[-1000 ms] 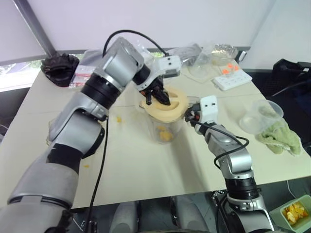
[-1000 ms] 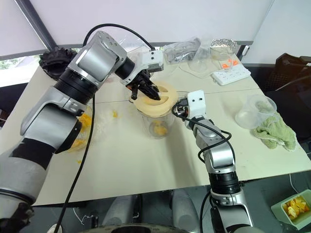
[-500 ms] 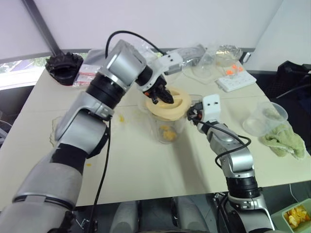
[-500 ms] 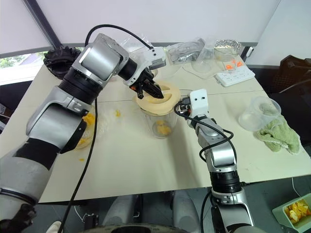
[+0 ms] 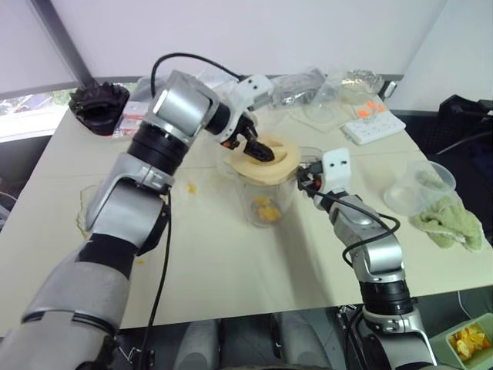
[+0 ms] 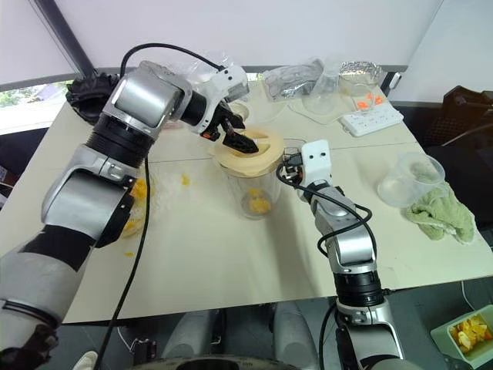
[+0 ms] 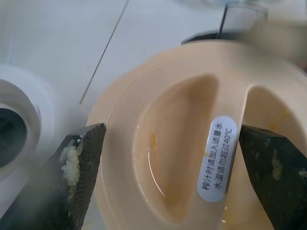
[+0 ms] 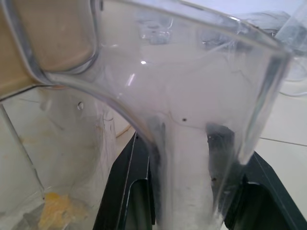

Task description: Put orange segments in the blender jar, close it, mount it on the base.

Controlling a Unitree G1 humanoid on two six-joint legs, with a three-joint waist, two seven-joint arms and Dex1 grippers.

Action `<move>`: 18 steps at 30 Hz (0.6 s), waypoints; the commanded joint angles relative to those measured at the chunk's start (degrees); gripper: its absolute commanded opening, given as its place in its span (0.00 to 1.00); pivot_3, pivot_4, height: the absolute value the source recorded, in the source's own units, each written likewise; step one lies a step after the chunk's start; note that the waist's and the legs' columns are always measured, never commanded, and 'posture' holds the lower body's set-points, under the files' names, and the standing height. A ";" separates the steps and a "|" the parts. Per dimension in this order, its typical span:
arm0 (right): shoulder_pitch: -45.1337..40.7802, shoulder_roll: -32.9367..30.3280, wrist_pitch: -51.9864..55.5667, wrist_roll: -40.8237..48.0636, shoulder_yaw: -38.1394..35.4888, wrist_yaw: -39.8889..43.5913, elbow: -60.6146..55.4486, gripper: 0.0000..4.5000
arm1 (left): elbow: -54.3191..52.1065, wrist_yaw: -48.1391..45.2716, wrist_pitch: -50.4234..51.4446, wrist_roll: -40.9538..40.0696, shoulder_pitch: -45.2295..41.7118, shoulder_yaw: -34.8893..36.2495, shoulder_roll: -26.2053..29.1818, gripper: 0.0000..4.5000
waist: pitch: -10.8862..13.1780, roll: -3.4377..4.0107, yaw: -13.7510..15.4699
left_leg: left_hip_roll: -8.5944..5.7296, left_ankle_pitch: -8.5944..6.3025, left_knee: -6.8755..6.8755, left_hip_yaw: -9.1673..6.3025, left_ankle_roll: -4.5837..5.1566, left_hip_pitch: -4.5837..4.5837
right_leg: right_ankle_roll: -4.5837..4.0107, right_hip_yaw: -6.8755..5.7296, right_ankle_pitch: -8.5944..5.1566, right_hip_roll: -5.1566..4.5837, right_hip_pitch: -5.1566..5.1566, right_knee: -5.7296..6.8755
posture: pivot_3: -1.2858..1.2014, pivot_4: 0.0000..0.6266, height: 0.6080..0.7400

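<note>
The blender jar (image 5: 266,196) stands upright mid-table with orange segments (image 6: 259,204) lying in its bottom. A flat cream lid (image 5: 266,158) sits on its mouth. My left gripper (image 5: 258,146) hovers just over the lid, open, its fingers (image 7: 81,158) spread wide on either side of the lid's ridge (image 7: 230,143) and holding nothing. My right gripper (image 5: 306,179) is shut on the jar's clear handle (image 8: 187,143) from the right side. In the left wrist view the white base (image 7: 29,110) with its dark socket is beside the jar.
A power strip (image 5: 370,123) and plastic bags (image 5: 300,81) lie at the back. A clear cup (image 5: 416,189) and green cloth (image 5: 451,223) sit at the right. Orange bits (image 5: 189,187) dot the table left of the jar. A green tray (image 5: 466,343) with orange pieces is off the table's near right corner.
My left gripper, earlier shut on the lid's ridge, has opened and let it go. The lid stays on the jar. The right gripper keeps hold of the handle.
</note>
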 commanded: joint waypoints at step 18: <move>-3.05 -1.65 -1.61 1.37 -3.73 2.08 -1.12 0.26 | -23.75 2.29 3.11 -24.07 16.65 20.89 10.83 0.99 | 0.11 -0.01 -1.15 | 0.03 0.06 -0.04 -0.02 -0.10 -0.46 | 0.06 0.02 0.22 0.02 -0.75 0.47 | 0.52 0.24 1.00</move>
